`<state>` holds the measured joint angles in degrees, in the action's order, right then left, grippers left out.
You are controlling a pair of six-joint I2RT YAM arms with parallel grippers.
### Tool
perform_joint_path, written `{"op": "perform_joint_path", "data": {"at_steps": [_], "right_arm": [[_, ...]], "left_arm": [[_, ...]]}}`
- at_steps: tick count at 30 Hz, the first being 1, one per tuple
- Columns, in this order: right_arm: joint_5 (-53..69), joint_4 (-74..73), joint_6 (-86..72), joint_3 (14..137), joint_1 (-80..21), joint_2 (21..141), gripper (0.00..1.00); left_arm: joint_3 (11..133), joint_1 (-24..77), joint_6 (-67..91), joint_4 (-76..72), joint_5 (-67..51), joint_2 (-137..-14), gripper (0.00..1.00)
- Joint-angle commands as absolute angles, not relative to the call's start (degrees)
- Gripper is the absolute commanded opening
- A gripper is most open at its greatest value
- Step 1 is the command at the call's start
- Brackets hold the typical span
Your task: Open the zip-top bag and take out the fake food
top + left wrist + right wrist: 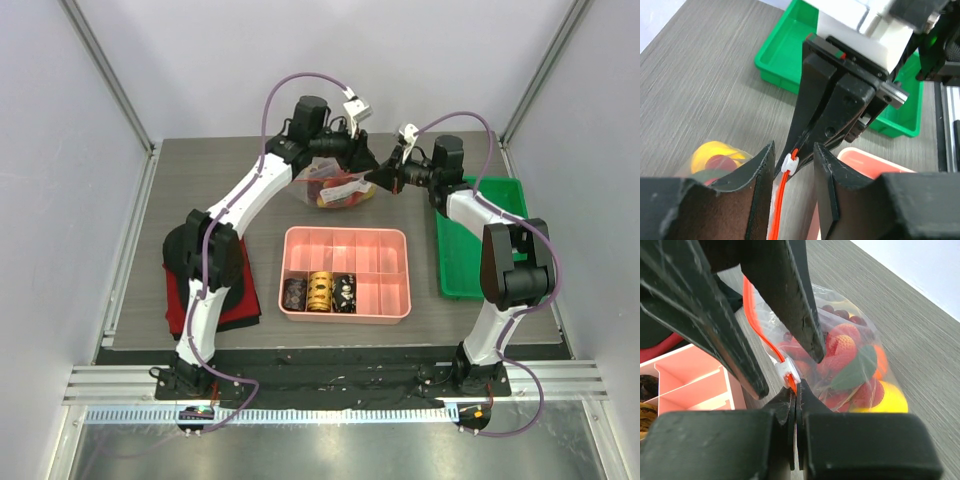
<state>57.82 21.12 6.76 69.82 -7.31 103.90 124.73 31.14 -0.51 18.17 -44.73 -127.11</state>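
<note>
The clear zip-top bag [335,188] stands at the back middle of the table, full of fake food [845,347], red, orange and yellow pieces with a green leaf. Its red-orange zip strip [782,195] carries a white slider [790,162]. My right gripper [796,390] is shut on the end of the strip just past the slider [786,372]. My left gripper [794,146] is open, one finger on each side of the strip at the slider, not pinching it. In the top view the left gripper [350,165] and the right gripper [384,178] meet above the bag.
A pink compartment tray [345,232] lies in front of the bag, with three dark and gold patterned cylinders [320,293] in its front left cells. A green bin [480,240] stands at the right. A red cloth [240,305] lies at the left.
</note>
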Motion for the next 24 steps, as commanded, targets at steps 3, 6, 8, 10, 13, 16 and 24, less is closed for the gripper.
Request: {"op": "perform_joint_path", "data": {"at_steps": [3, 6, 8, 10, 13, 16, 24], "right_arm": [[59.8, 24.9, 5.4, 72.8, -6.9, 104.1, 0.01], [59.9, 25.0, 5.4, 72.7, -6.9, 104.1, 0.01], [59.9, 25.0, 5.4, 72.6, -7.0, 103.9, 0.02], [59.9, 25.0, 5.3, 72.6, -6.9, 103.9, 0.02], [60.0, 24.9, 5.2, 72.7, -6.9, 103.9, 0.02], [60.1, 24.8, 5.2, 72.6, -6.9, 103.8, 0.01], [59.5, 24.4, 5.0, 72.5, -7.0, 103.4, 0.01]], "left_arm": [[122.8, 30.9, -5.9, 20.3, -45.2, -124.7, 0.36], [123.1, 30.9, -6.5, 20.8, -44.8, -125.2, 0.28], [123.1, 30.9, -6.6, 20.9, -44.9, -125.2, 0.25], [123.2, 30.9, -6.8, 21.4, -44.9, -125.3, 0.25], [122.8, 30.9, -6.8, 20.8, -44.8, -125.2, 0.25], [123.0, 30.9, -6.2, 20.4, -44.9, -125.5, 0.25], [122.2, 30.9, -4.3, 17.8, -44.0, -125.6, 0.03]]}}
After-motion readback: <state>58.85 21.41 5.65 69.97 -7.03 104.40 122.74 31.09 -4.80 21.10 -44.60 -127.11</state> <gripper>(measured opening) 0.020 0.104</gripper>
